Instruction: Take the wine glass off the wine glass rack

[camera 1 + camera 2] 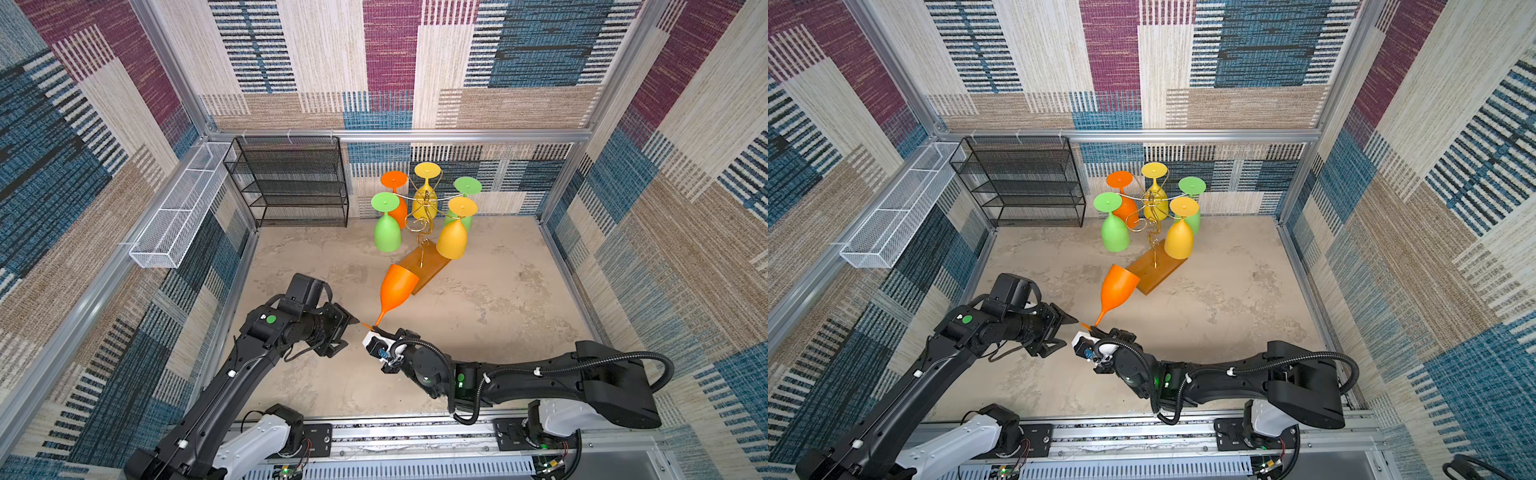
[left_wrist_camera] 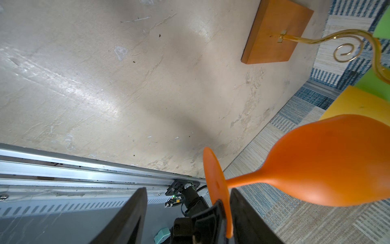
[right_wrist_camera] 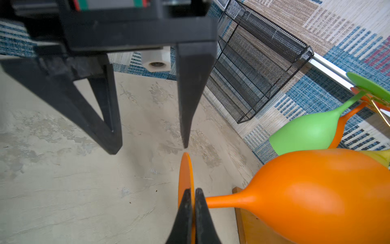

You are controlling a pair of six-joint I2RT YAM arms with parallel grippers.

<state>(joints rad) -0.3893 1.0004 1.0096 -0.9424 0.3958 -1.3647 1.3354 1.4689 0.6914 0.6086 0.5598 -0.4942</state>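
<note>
Right tool (image 1: 376,329) clenched on wine glass (image 1: 397,289) foot, arm stretched low; left tool (image 3: 150,147) gapes alongside.

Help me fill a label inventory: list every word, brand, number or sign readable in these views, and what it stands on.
None: no word, brand, number or sign can be read in any view. The orange wine glass, wine glass rack, black mesh shelf and white wire tray carry no print; the green dot on the left arm is blank.

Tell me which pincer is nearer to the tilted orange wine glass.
Right. The right pincer is shut on the foot of the orange wine glass; the left pincer is open just off the foot's rim.
</note>
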